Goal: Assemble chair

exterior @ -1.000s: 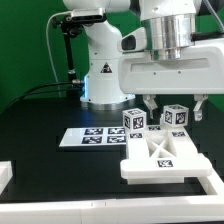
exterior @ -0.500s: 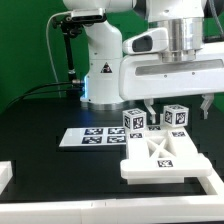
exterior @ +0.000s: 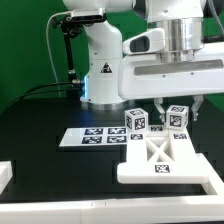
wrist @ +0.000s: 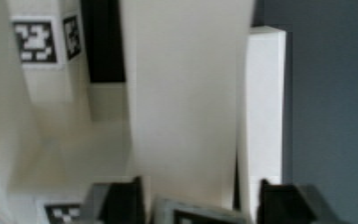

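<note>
Jaws close in, seat panel stays on the table

The gripper point(exterior: 177, 105) has its fingers drawn inward from their earlier wide spread, now close at either side of the tagged block point(exterior: 177, 116). The cross-braced panel point(exterior: 163, 158) rests on the table, as it did half a second ago.

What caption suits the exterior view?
Gripper closing on a tagged block on the white chair seat panel, marker board alongside.
</note>
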Motion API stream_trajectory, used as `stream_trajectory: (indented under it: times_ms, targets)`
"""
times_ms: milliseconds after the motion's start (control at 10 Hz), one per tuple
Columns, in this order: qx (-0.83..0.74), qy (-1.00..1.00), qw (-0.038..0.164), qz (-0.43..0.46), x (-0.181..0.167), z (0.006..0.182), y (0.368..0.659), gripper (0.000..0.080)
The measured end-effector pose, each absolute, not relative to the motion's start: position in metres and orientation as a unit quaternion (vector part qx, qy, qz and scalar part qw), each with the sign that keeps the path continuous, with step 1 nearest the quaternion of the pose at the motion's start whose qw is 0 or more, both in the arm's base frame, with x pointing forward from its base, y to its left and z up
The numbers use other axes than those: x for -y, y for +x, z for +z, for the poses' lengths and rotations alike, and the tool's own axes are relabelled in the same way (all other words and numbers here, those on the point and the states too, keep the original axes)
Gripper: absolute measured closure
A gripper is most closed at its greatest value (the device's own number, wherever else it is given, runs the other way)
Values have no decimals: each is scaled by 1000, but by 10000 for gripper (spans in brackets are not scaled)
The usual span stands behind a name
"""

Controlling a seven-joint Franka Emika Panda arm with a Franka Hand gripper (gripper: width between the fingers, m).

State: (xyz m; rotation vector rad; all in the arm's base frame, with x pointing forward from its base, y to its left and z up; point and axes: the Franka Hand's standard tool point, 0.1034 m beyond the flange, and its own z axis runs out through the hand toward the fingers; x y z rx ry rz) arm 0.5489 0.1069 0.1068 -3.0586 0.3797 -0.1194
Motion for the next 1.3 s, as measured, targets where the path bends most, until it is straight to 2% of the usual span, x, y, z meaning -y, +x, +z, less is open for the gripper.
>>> stream_trajectory:
  times_ms: [500,600,700,800,900,1000,1100,1200,1300]
  targets:
    - [-372,-926,53,-29,-111,105,547,519]
    - [-420,-906,57,-24,-113,104,545,628]
    - [-455,-889,58,-21,-113,103,545,628]
    - [-483,-873,60,-18,-114,102,544,740]
    - [-481,-874,60,-18,-114,102,544,740]
    - [-467,-882,59,-19,-114,102,544,773]
    - [-467,-882,59,-19,-114,102,544,674]
    - [-465,-883,59,-19,-115,102,544,537]
    - [-413,-909,55,-21,-118,102,543,537]
